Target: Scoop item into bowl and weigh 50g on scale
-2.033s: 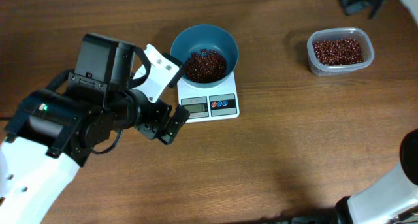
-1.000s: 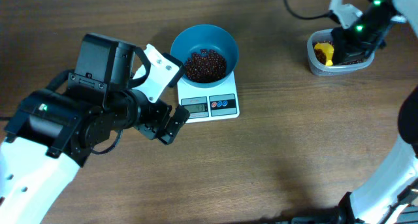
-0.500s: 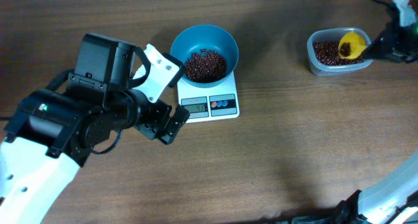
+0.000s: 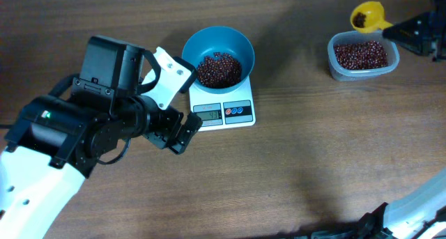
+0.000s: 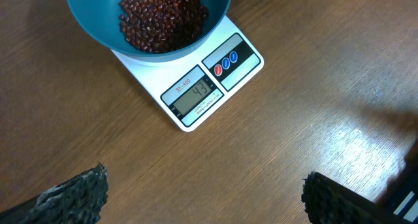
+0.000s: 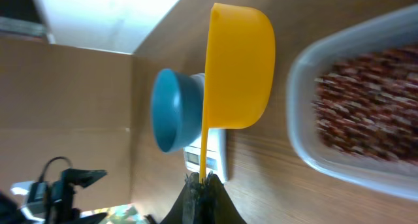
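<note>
The teal-blue bowl (image 4: 218, 56) sits on the white scale (image 4: 224, 111) and holds a heap of dark red-brown beans (image 4: 218, 69). In the left wrist view the scale's display (image 5: 196, 95) reads 43. My right gripper (image 4: 403, 30) is shut on the handle of the small yellow scoop (image 4: 367, 17), which holds some beans and hangs just above the back edge of the clear tub (image 4: 363, 55) of beans. My left gripper (image 4: 182, 133) is open and empty, just left of the scale's front; its fingertips (image 5: 78, 194) frame bare wood.
The clear tub stands at the back right near the table's far edge. In the right wrist view the scoop (image 6: 238, 67) is side-on between the tub (image 6: 356, 106) and the distant bowl (image 6: 175, 110). My bulky left arm (image 4: 77, 134) fills the left side.
My right gripper entered, dipped the yellow scoop into the tub, then lifted it up and left with beans in it. The left arm, bowl and scale have not moved.
</note>
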